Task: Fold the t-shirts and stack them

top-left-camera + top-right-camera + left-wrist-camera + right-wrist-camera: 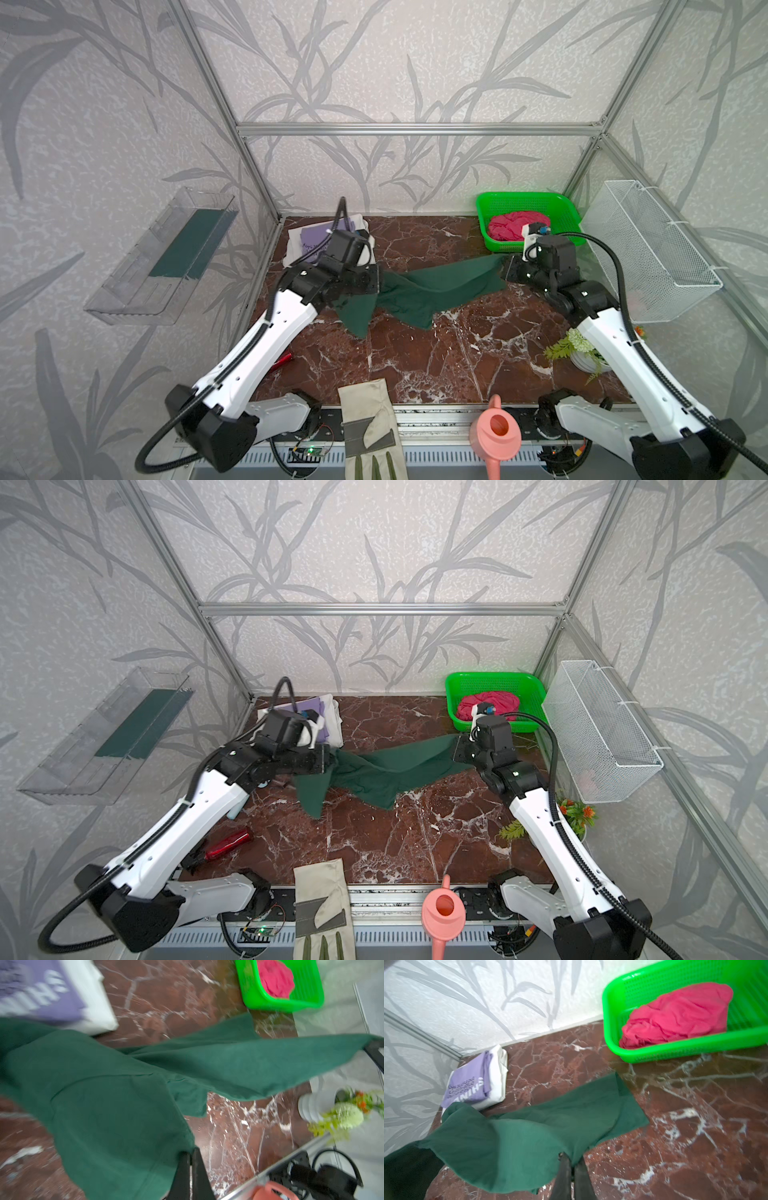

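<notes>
Left wrist view shows you the left gripper (189,1152) pinching the dark green t-shirt (104,1095). The right wrist view shows the right gripper (571,1158) pinching it too. Both top views hide the jaws and show the shirt stretched between the grippers over the table (457,365).

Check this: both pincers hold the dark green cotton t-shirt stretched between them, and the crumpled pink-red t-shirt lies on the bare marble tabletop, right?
One slip: the crumpled pink-red t-shirt lies in the bright green plastic basket, clear in the right wrist view. The rest holds.
</notes>
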Tool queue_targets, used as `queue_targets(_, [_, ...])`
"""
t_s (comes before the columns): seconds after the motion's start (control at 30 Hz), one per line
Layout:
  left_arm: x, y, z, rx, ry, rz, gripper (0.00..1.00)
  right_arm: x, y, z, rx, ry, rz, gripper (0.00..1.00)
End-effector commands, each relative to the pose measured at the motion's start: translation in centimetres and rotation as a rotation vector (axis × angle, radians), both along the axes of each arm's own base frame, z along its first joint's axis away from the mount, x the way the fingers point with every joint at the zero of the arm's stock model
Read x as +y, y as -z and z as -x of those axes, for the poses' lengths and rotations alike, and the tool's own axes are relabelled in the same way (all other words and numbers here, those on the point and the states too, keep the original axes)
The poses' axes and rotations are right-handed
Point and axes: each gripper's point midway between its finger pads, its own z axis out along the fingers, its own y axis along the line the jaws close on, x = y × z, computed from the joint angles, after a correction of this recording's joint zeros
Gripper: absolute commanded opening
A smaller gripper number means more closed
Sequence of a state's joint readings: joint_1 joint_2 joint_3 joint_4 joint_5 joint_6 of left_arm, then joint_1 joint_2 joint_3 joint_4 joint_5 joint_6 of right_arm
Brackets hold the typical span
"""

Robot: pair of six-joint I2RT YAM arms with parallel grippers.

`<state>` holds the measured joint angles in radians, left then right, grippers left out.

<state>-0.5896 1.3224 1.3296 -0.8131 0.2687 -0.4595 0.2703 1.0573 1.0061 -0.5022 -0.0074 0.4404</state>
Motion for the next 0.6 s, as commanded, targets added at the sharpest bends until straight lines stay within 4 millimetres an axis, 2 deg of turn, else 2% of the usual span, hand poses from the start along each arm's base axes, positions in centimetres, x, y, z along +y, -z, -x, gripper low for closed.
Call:
queue_targets(0.0, [-7.4,3.8,2.9,0.135,0.291,0.007,0.00,-1.2,4.9,1.6,0.136,0.041,0.002,0.00])
queue_targets(0.1, [-11.4,8.3,3.0,0.223,0.349,-0.052,0.01,-1.1,6.1,1.8,0.158,0.036,-0.014,0.00])
queue_targets(0.13, [-12.5,9.3,2.8,0.229,0.363,-0.057,0.05,-1.0,6.2,1.9,0.160,0.034,-0.017,0.00])
queue_targets(0.17, [-13.3,10.2,2.6,0.225,0.364,-0.064,0.13,-1.0,6.2,1.9,0.161,0.035,-0.020,0.00])
queue_targets(0.23, [-14.1,10.4,2.1,0.191,0.351,-0.057,0.26,-1.1,6.3,1.9,0.161,0.033,-0.015,0.00])
queue_targets(0.3, [-13.5,9.0,1.4,0.117,0.289,-0.041,0.42,-1.3,6.3,1.9,0.164,0.032,-0.002,0.00])
queue_targets(0.37, [-11.5,7.5,1.3,0.050,0.220,-0.047,0.52,-1.4,6.4,2.0,0.166,0.029,0.008,0.00])
queue_targets(0.43, [-8.7,7.7,1.8,0.041,0.122,-0.089,0.53,-1.4,6.8,2.0,0.170,0.024,0.013,0.00])
queue_targets(0.5, [-6.3,8.9,3.1,0.083,0.043,-0.117,0.52,-1.4,7.1,1.9,0.175,0.021,0.008,0.00])
queue_targets(0.57, [-5.3,10.8,4.8,0.157,0.014,-0.115,0.50,-1.3,7.3,1.8,0.180,0.014,0.002,0.00])
